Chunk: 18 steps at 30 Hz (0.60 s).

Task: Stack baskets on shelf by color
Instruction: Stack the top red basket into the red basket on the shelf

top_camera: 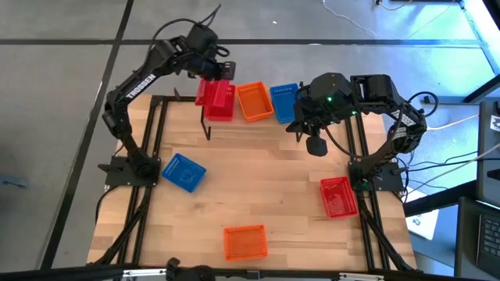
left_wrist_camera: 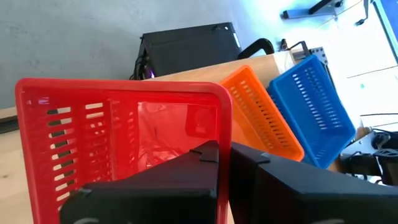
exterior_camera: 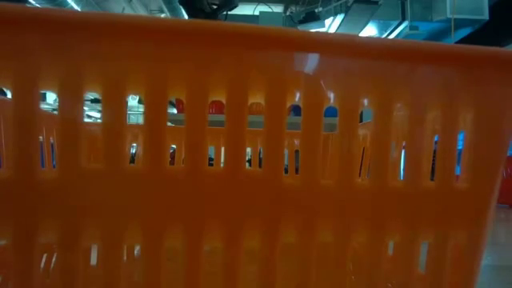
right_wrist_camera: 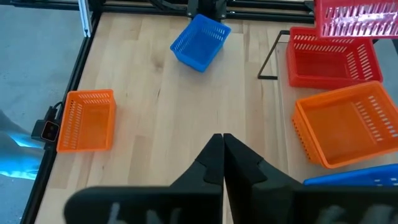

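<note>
My left gripper (left_wrist_camera: 224, 163) is at the far edge of the table, over the shelf's left end, shut on a red basket (left_wrist_camera: 124, 130). In the right wrist view this red basket (right_wrist_camera: 354, 18) hangs above a second red basket (right_wrist_camera: 333, 59) standing on the shelf (left_wrist_camera: 261, 62). An orange basket (top_camera: 254, 101) and a blue basket (top_camera: 283, 101) stand beside it on the shelf. My right gripper (right_wrist_camera: 222, 146) is shut and holds nothing. It hovers over the table near the shelf's right end (top_camera: 315, 144). My left gripper holds the red basket by one side wall (left_wrist_camera: 224, 124), near the rim. One finger looks to be inside the basket and one outside. The basket is lifted clear, above the red basket on the shelf.
Loose on the table lie a blue basket (top_camera: 183, 172) at the left, a red basket (top_camera: 338, 197) at the right and an orange basket (top_camera: 244, 242) at the near edge. That orange basket's wall (exterior_camera: 256, 160) fills the low view. The shelf's black leg (right_wrist_camera: 267, 62) stands on the tabletop.
</note>
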Each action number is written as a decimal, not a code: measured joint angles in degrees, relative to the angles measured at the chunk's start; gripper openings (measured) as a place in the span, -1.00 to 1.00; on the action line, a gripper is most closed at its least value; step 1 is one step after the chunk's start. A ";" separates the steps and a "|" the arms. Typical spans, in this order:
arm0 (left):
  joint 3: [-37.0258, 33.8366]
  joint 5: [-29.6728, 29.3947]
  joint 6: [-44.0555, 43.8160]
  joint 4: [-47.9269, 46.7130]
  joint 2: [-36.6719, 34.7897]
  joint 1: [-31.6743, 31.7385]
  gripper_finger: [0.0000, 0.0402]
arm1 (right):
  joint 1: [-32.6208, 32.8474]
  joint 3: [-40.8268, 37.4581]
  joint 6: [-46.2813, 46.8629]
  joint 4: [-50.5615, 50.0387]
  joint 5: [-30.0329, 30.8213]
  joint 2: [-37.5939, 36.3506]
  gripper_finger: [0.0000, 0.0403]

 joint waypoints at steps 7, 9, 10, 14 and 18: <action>-0.02 -0.64 -0.05 -0.16 0.07 -0.57 -1.00 | 0.00 0.00 0.00 0.02 0.02 0.00 -1.00; -0.02 -1.39 -0.43 -0.90 0.07 -0.71 -1.00 | 0.00 0.00 -0.01 0.02 0.04 0.00 -1.00; -0.27 -1.72 -0.90 -1.09 0.07 -0.96 -1.00 | 0.00 0.00 -0.01 0.02 0.04 0.00 -1.00; -1.53 -2.20 -1.16 -1.10 0.78 -1.68 -1.00 | 0.00 0.00 -0.03 0.04 0.08 0.00 -1.00; -1.53 -2.59 -1.45 -1.17 1.41 -1.62 -1.00 | 0.00 0.00 -0.06 0.07 0.13 0.00 -1.00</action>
